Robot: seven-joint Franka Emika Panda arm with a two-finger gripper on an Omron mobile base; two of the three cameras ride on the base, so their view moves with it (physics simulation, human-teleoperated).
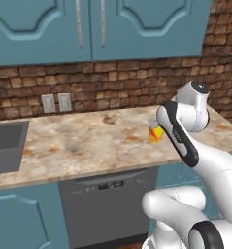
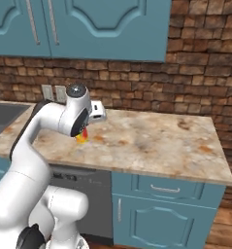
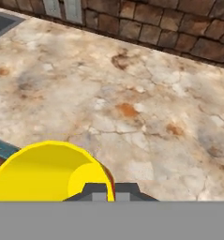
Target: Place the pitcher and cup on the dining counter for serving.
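Note:
My gripper (image 3: 111, 191) is shut on the rim of the cup (image 3: 48, 173), a small bright yellow tumbler whose open mouth shows at the lower left of the hand view. From the base cameras the cup (image 1: 155, 132) (image 2: 81, 137) shows its orange-red lower part, half hidden behind my white forearm, over the marbled counter (image 1: 88, 141) by the brick wall. Whether it touches the stone I cannot tell. The pitcher and the dining counter are out of view.
A dark sink (image 1: 6, 143) is set into the counter's left end. Two wall outlets (image 1: 57, 102) sit in the brick backsplash, with teal upper cabinets (image 1: 88, 24) overhead. A dishwasher front (image 1: 105, 209) lies below the counter edge. The counter ends at the right (image 2: 219, 160).

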